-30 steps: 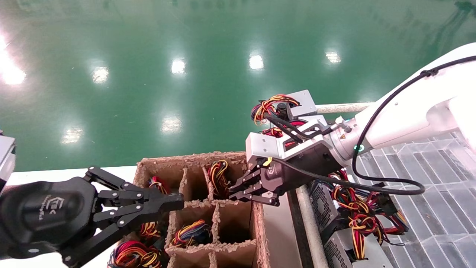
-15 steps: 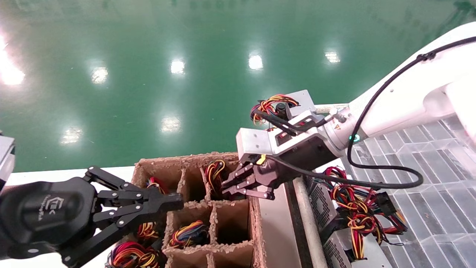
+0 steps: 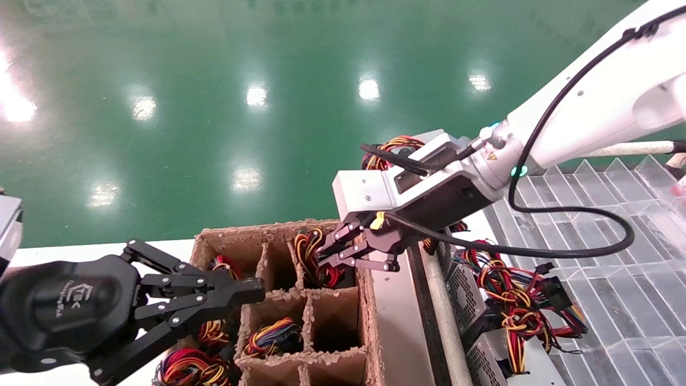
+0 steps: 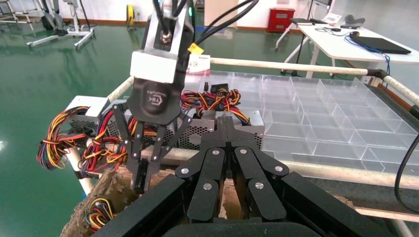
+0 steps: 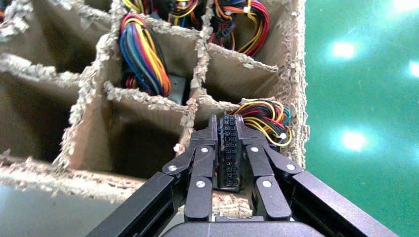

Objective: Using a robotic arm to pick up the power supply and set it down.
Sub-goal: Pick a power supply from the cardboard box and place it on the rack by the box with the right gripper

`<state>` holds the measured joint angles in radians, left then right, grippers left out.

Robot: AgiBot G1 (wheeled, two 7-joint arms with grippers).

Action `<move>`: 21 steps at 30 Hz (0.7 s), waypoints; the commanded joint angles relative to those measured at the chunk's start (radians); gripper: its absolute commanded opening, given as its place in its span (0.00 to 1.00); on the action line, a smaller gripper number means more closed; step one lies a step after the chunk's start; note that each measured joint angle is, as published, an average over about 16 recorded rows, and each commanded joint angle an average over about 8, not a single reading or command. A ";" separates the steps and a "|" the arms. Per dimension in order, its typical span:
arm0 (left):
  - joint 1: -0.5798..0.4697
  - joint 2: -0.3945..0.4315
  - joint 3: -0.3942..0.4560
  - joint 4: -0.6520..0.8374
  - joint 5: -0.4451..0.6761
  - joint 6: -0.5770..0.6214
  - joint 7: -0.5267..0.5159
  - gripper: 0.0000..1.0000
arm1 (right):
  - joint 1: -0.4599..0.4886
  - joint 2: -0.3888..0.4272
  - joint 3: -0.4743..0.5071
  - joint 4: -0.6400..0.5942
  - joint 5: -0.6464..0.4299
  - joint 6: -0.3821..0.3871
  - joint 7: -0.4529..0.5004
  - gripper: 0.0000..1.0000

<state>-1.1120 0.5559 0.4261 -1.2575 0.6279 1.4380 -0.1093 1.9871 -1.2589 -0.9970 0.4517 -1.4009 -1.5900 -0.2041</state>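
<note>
Left end effector (image 3: 252, 294): nearest the head camera, low on the robot's left; black linkage fingers brought together at the tips, nothing between them; it hangs over the near-left cells of the cardboard divider box (image 3: 370, 327); in the left wrist view the closed fingers (image 4: 230, 163) point toward the other arm.

Cardboard divider box: brown, ragged-edged, split into cells; several cells hold coloured wire bundles (image 3: 273, 335); one near-right cell looks dark and bare inside; a blue, red and yellow bundle (image 5: 146, 54) fills a cell in the right wrist view.

Right end effector (image 3: 335, 256): at the far-right cell of the box, just above its rim; its white-shelled arm (image 3: 589, 107) reaches in from the robot's right with a black cable (image 3: 536, 249) looping below the silver-grey wrist block (image 3: 370, 193); the fingers are narrow and clamped on a black multi-pin connector (image 5: 228, 150), seen plainly in the right wrist view.

Power supply: its red, yellow and black wires (image 5: 267, 121) rise out of that far-right cell (image 3: 311, 252) and join the held connector; the metal body itself is hidden down in the cell, so how deep it sits I cannot tell.

Other power supplies (image 3: 482, 348): silver-grey boxes with tangled wires lying to the right of the box, beside a pale rail (image 3: 442, 316).

Clear plastic tray (image 3: 616, 300): ribbed compartments, farther right.

Floor (image 3: 214, 80): glossy green, beyond the tabletop edge (image 3: 96, 249).
</note>
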 commanded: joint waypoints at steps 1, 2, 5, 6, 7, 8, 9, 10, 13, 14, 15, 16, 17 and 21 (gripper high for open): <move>0.000 0.000 0.000 0.000 0.000 0.000 0.000 0.00 | 0.012 0.007 -0.020 0.024 0.013 0.000 0.003 0.00; 0.000 0.000 0.000 0.000 0.000 0.000 0.000 0.00 | 0.022 0.013 -0.030 0.045 0.012 0.002 -0.003 0.00; 0.000 0.000 0.000 0.000 0.000 0.000 0.000 0.00 | 0.057 0.030 -0.056 0.118 0.004 0.011 -0.023 0.00; 0.000 0.000 0.000 0.000 0.000 0.000 0.000 0.00 | 0.067 0.037 -0.062 0.146 0.001 0.014 -0.026 0.00; 0.000 0.000 0.000 0.000 0.000 0.000 0.000 0.00 | 0.078 0.044 -0.067 0.175 -0.002 0.018 -0.028 0.00; 0.000 0.000 0.000 0.000 0.000 0.000 0.000 0.00 | 0.087 0.051 -0.071 0.205 -0.005 0.022 -0.027 0.00; 0.000 0.000 0.000 0.000 0.000 0.000 0.000 0.00 | 0.096 0.059 -0.073 0.238 -0.008 0.026 -0.023 0.00; 0.000 0.000 0.000 0.000 0.000 0.000 0.000 0.00 | 0.104 0.068 -0.075 0.271 -0.010 0.031 -0.017 0.00; 0.000 0.000 0.000 0.000 0.000 0.000 0.000 0.00 | 0.121 0.096 -0.074 0.379 -0.015 0.045 0.018 0.00; 0.000 0.000 0.000 0.000 0.000 0.000 0.000 0.00 | 0.125 0.106 -0.072 0.416 -0.016 0.050 0.033 0.00; 0.000 0.000 0.000 0.000 0.000 0.000 0.000 0.00 | 0.130 0.117 -0.071 0.456 -0.019 0.057 0.050 0.00; 0.000 0.000 0.000 0.000 0.000 0.000 0.000 0.00 | 0.135 0.128 -0.069 0.496 -0.023 0.063 0.069 0.00; 0.000 0.000 0.000 0.000 0.000 0.000 0.000 0.00 | 0.140 0.139 -0.066 0.534 -0.026 0.070 0.089 0.00; 0.000 0.000 0.000 0.000 0.000 0.000 0.000 0.00 | 0.165 0.181 -0.055 0.685 -0.055 0.108 0.176 0.00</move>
<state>-1.1120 0.5559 0.4261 -1.2575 0.6278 1.4380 -0.1093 2.1533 -1.0839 -1.0503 1.1207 -1.4644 -1.4748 -0.0313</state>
